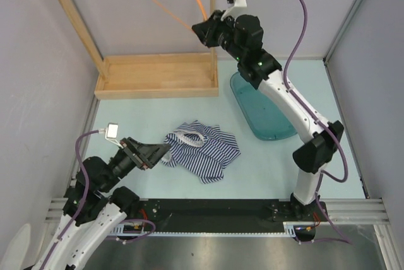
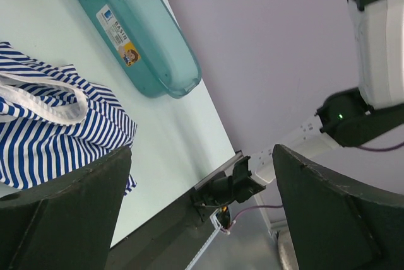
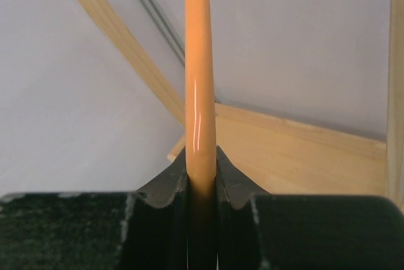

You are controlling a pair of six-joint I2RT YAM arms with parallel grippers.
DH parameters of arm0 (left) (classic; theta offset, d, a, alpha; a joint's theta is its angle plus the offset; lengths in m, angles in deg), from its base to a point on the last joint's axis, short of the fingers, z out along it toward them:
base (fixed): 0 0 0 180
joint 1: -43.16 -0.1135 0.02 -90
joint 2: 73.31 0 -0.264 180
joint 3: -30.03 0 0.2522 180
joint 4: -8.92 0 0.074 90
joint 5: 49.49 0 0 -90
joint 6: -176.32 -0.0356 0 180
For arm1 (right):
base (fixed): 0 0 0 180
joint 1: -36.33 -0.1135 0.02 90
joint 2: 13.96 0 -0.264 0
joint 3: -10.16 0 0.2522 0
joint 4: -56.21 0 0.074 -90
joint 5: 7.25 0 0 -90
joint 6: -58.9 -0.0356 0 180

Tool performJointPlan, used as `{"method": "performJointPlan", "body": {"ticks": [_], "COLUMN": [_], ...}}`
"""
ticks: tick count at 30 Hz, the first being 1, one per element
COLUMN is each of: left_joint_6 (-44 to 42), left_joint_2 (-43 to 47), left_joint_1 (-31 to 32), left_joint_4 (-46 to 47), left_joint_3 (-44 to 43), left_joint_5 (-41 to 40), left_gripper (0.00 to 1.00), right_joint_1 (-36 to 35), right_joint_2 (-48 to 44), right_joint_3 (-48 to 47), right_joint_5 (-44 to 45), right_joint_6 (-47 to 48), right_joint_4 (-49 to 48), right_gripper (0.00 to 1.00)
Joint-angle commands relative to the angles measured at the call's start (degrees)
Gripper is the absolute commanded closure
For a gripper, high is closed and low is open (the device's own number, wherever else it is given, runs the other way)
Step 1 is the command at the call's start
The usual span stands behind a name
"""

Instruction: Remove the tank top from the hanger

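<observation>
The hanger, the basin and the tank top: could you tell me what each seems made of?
The hanger looks like smooth glossy orange plastic, given its bright highlight streak. The basin: probably translucent teal plastic with see-through walls. The tank top: soft matte cloth, crumpled in folds.

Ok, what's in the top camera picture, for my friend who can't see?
The right hand holds the bare orange hanger by the wooden rack. The striped tank top lies crumpled on the table, with the open left hand beside it.
</observation>
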Motion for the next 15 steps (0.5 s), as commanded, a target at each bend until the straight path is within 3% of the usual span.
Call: {"method": "performJointPlan", "body": {"ticks": [1, 7, 15], "left_joint_6": [-2.3, -4.3, -5.5], "left_joint_2": [-1.0, -1.6, -0.4], "left_joint_1": [-0.1, -0.1, -0.1], "left_joint_4": [0.4, -1.7, -4.3], "left_joint_3": [-1.0, -2.6, -4.1], "left_joint_5": [2.3, 1.6, 0.7], "left_gripper": [0.02, 0.01, 0.01], "right_joint_1": [0.7, 0.5, -2.4], "right_joint_2": [7.9, 13.5, 10.9], "right_joint_3": [-13.6, -22.7, -16.8], "right_joint_5": [2.0, 5.8, 10.1], "right_joint_6": [-6.2, -12.1, -11.6], "right_joint_4": [2.4, 6.4, 9.5], "right_gripper": [1.00, 1.00, 1.00]}}
